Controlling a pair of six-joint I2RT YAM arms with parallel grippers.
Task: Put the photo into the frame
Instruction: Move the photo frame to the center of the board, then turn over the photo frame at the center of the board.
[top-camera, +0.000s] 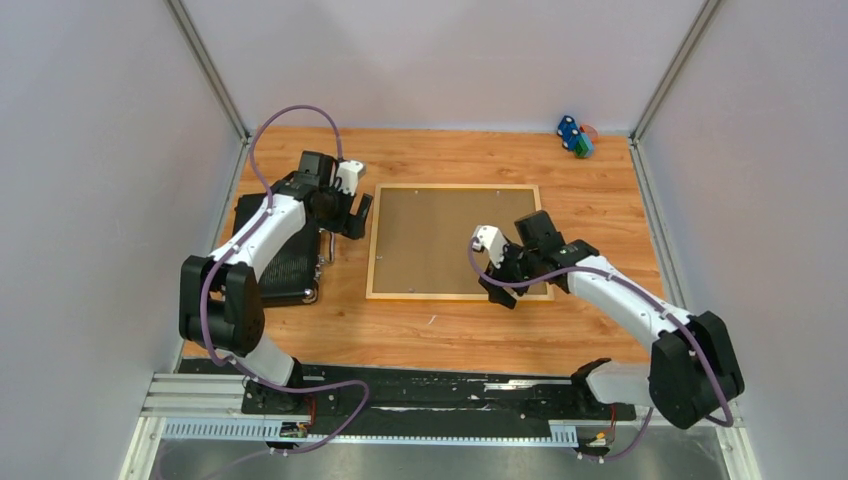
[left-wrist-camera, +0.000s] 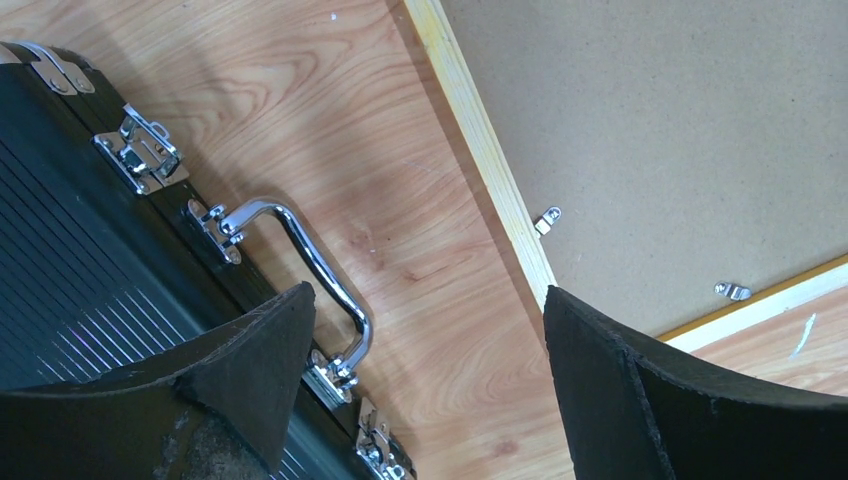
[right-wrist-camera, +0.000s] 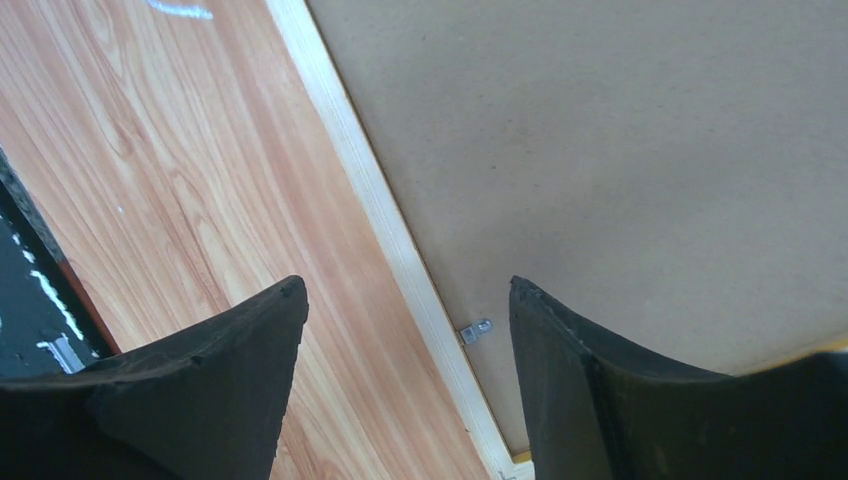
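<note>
We find the frame flat on the worktop, backing board up, photo not visible, both pincers open and empty: left pincer beside its left rail, right pincer over its near rail.

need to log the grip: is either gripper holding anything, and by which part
Nothing is held. The left gripper and right gripper both stand open near the frame's edges, clamping nothing.
</note>
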